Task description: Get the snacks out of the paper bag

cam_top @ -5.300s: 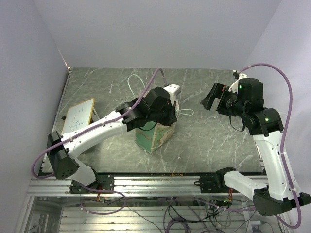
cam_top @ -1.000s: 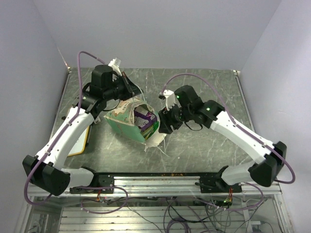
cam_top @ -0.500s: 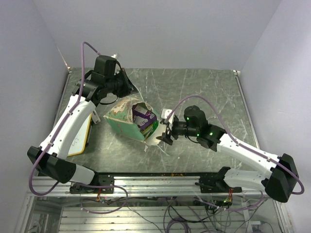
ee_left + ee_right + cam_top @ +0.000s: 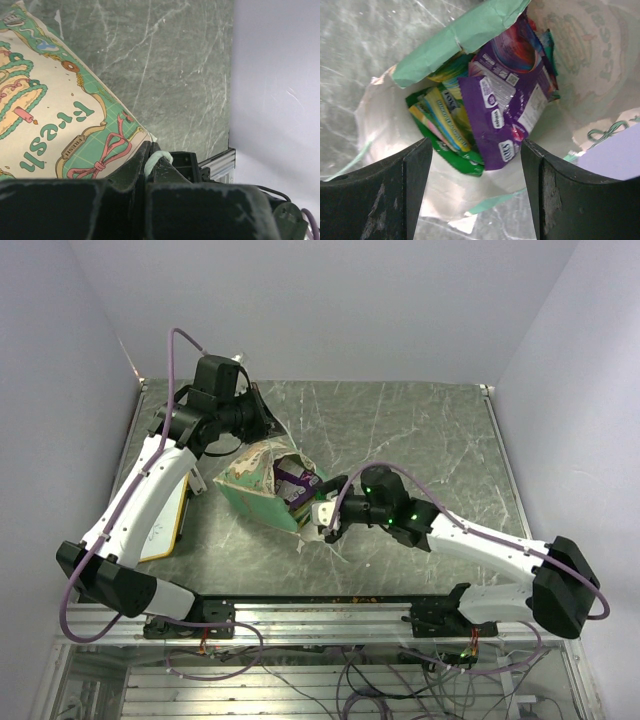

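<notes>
The green paper bag [image 4: 262, 492] lies tipped on its side with its mouth toward the right. My left gripper [image 4: 262, 420] is shut on the bag's string handle [image 4: 158, 159], holding it up behind the bag; the bag's printed side [image 4: 50, 115] fills the left part of the left wrist view. My right gripper [image 4: 325, 516] is open and empty at the bag's mouth. In the right wrist view its fingers [image 4: 405, 195] flank the opening. Inside lie the snacks: a magenta-purple packet [image 4: 505, 107] on top of green-and-yellow packets [image 4: 442, 125], against the cream-white lining [image 4: 385, 135]. The purple packet [image 4: 295, 478] also shows from above.
The yellow-framed whiteboard [image 4: 166, 525] stands propped up at the left, partly under my left arm. The back wall and the left wall stand close behind my left gripper. A metal rail [image 4: 330, 605] runs along the table's near edge.
My right gripper has moved left and closer, now right at the bag's mouth. My left gripper has kept its hold on the handle, moving left and a little up.
</notes>
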Motion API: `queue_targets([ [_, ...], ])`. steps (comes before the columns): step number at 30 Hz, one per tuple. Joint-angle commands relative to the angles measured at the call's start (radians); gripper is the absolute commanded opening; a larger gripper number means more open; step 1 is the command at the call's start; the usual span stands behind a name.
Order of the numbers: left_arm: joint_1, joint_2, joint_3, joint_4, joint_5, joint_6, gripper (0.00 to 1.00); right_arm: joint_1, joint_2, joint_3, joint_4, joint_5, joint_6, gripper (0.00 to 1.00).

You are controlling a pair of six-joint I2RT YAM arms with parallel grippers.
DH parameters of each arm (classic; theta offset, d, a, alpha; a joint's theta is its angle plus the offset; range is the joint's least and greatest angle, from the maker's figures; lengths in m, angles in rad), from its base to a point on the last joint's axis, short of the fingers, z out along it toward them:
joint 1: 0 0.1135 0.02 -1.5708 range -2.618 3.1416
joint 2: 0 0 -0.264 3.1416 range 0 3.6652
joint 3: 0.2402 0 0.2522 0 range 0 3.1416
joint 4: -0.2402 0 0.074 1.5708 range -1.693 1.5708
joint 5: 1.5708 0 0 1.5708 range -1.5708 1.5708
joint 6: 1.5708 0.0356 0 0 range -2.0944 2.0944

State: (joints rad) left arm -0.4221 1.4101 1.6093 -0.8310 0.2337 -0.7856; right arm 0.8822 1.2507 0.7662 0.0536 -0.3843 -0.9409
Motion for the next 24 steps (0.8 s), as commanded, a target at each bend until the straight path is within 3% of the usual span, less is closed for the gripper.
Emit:
queue_targets([
  [1, 0.013, -0.01, 0.006, 0.04, 0.076, 0.005, 0.07, 0.027, 0.074, 0.016, 0.093, 0.112, -0.115, 0.69],
  [16, 0.065, -0.016, 0.046, 0.031, 0.125, 0.024, 0.07, 0.074, 0.312, -0.019, 0.541, 0.425, -0.033, 0.66],
  [21, 0.078, -0.02, 0.042, 0.026, 0.127, 0.037, 0.07, 0.074, 0.374, -0.006, 0.627, 0.484, -0.051, 0.6],
  [24, 0.083, -0.022, 0.021, 0.044, 0.139, 0.011, 0.07, 0.074, 0.39, 0.011, 0.639, 0.497, -0.032, 0.44],
])
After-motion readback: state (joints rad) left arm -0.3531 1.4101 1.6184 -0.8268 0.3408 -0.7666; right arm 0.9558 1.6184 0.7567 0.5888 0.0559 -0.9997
